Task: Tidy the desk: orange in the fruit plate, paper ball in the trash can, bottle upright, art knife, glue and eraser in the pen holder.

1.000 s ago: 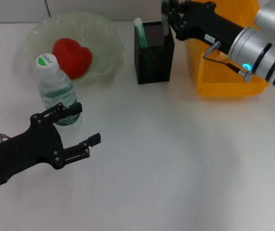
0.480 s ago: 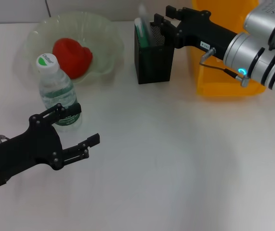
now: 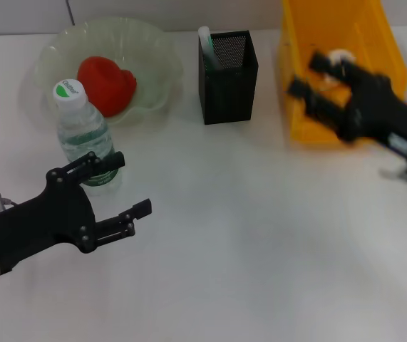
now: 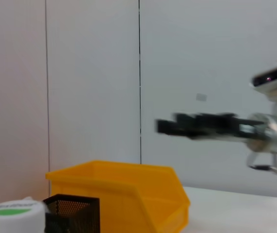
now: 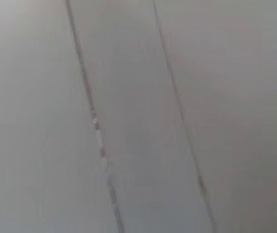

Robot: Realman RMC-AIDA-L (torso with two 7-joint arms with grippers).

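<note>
Desk (image 3: pixel 260 235) tidying, on the plain white flat tabletop, is judged to be nearly or wholly complete. The lumpy red-orange orange (image 3: pixel 107 83) is seen lying inside the wide pale green translucent fruit plate (image 3: pixel 162 53) with the scalloped rim, at the far left of the desk. The small clear plastic bottle (image 3: pixel 84 135) with green label and white cap is seen standing upright just in front of that plate. A small white crumpled paper ball (image 3: pixel 341 56) is seen inside the large yellow-orange rectangular trash can (image 3: pixel 299 107) at the far right, partly hidden by the right gripper (image 3: pixel 317 82). The slim mint-green art knife (image 3: pixel 209 47) with its white tip is seen projecting from the black square metal mesh pen holder (image 3: pixel 227 85), which stands between the plate and the bin. The glue and the eraser are not visible anywhere on the open tabletop; they are presumed to be down inside the holder, but this cannot be confirmed.

The right gripper is held over the near part of the trash can, its black fingers spread apart and empty. The left gripper (image 3: pixel 121 189) is held well above the table at the near left, just beside the bottle, with its fingers apart and nothing between them. No loose item is seen left to be collected.
</note>
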